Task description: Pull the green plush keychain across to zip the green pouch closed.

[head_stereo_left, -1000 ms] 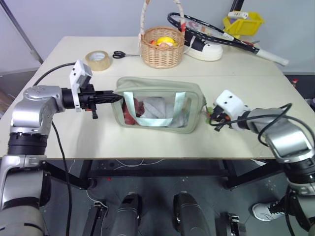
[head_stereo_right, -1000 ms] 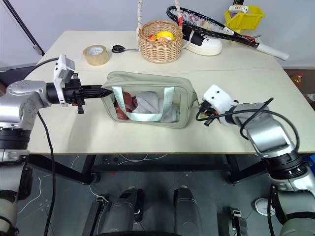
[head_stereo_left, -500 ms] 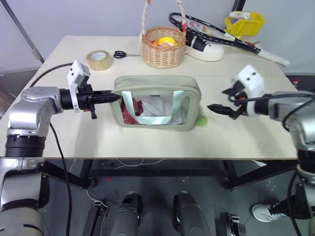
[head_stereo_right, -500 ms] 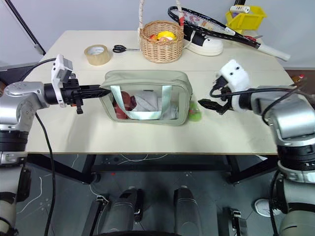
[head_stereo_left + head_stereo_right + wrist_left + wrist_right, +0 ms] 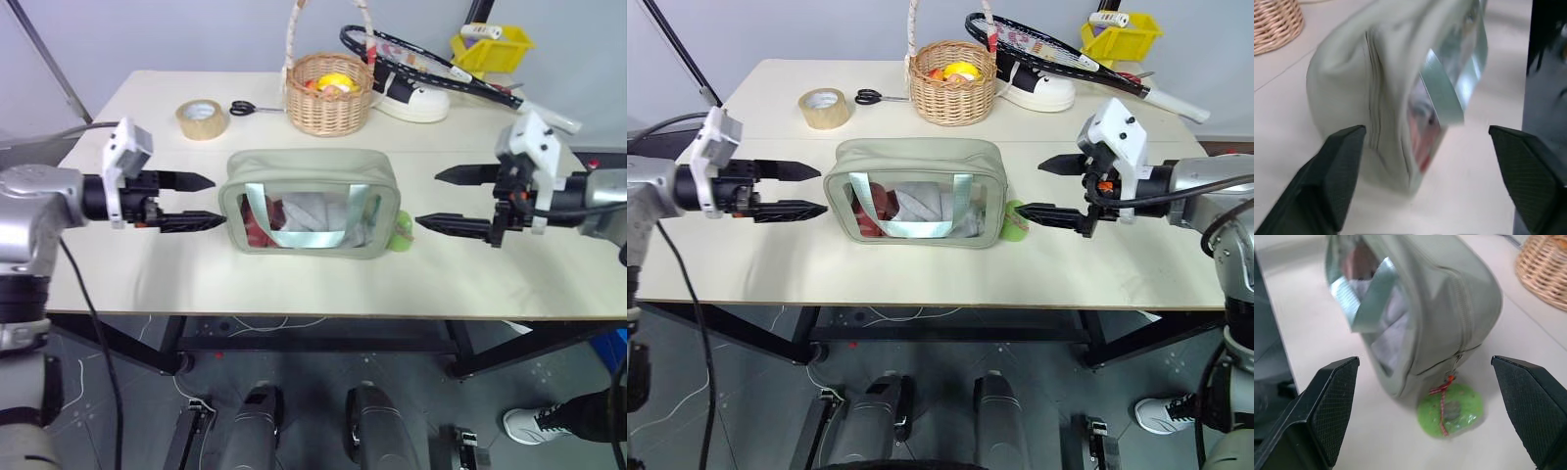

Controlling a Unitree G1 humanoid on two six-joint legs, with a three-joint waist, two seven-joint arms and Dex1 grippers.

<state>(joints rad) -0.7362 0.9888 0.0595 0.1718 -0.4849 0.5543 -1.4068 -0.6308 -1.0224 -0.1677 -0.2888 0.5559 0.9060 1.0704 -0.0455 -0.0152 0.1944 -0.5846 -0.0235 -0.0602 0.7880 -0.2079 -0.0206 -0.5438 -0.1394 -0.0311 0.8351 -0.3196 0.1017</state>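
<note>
The green pouch (image 5: pixel 309 201) lies in the middle of the table, its clear window and ribbon handle facing me. Its zipper pull sits at the right end, where the green plush keychain (image 5: pixel 1451 409) rests on the table against the pouch (image 5: pixel 1449 298). My left gripper (image 5: pixel 217 201) is open, just clear of the pouch's left end with nothing between its fingers. My right gripper (image 5: pixel 426 199) is open too, its lower fingertip close to the keychain (image 5: pixel 400 235) without touching it. Both grippers point inward at the pouch.
At the back of the table stand a wicker basket (image 5: pixel 328 93), a tape roll (image 5: pixel 203 118) and scissors (image 5: pixel 252 108). A racket (image 5: pixel 441 69) lies over a white shoe (image 5: pixel 421 98), beside a yellow bin (image 5: pixel 493 44) at the back right.
My left gripper has let go of the pouch's left end, opened and drawn back. My right gripper released the keychain, opened, then rose and pulled away to the right.
</note>
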